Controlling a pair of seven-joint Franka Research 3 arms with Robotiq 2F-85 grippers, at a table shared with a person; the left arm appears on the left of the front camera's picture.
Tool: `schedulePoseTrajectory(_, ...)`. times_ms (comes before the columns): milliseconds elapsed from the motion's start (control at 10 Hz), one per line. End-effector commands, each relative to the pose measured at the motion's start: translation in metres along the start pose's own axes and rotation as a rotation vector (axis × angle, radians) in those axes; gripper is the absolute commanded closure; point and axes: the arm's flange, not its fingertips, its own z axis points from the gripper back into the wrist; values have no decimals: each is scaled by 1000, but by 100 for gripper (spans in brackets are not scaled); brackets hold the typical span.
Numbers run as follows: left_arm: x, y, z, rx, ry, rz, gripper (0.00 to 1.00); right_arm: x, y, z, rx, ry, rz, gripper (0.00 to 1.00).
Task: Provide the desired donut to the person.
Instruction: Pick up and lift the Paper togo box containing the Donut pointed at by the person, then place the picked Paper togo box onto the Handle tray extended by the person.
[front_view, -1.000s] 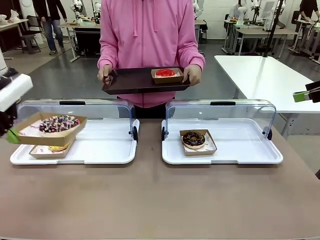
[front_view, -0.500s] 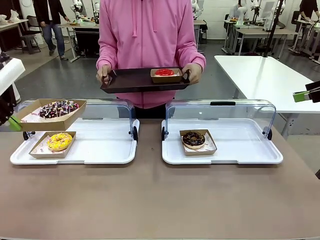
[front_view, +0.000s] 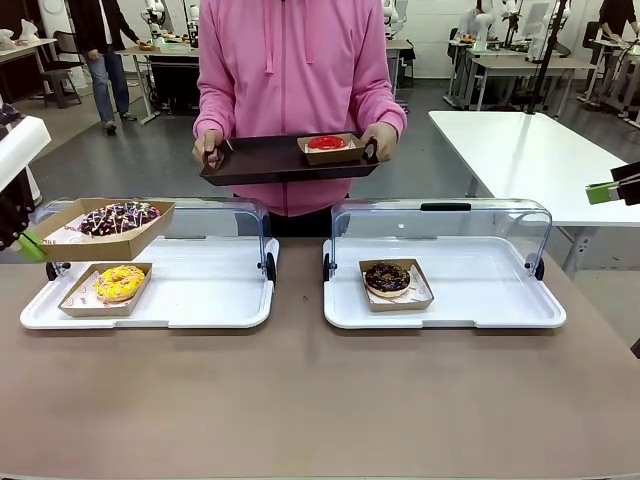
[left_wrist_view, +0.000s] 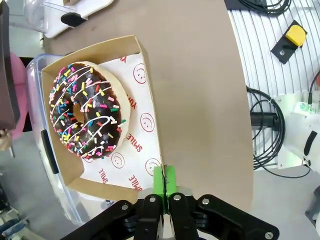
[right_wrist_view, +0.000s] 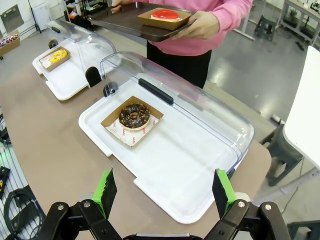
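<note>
1 sprinkled donut (left_wrist_view: 89, 111) rides in its carton (left_wrist_view: 145, 140), pinched by the left end effector (left_wrist_view: 164, 182), seemingly for the person's tray (front_view: 270, 160); right end effector (right_wrist_view: 165, 192) gapes, empty.

Two trays sit side by side on the tabletop (front_view: 320, 400). The left tray (front_view: 200, 310) holds one donut (front_view: 120, 283); the right tray (front_view: 480, 300) holds another donut (front_view: 387, 278). Behind them stands the person (front_view: 295, 90).

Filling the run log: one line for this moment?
left gripper: shut on sprinkle donut box | right gripper: open | person's tray: holds red donut
</note>
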Motion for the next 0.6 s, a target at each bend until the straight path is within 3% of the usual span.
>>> schedulePoseTrajectory(0,1,-2,2,-4,11,1,100,-1,3,0,-11,20,-12,0)
schedulePoseTrajectory(500,1,-2,2,-4,11,1,100,-1,3,0,-11,20,-12,0)
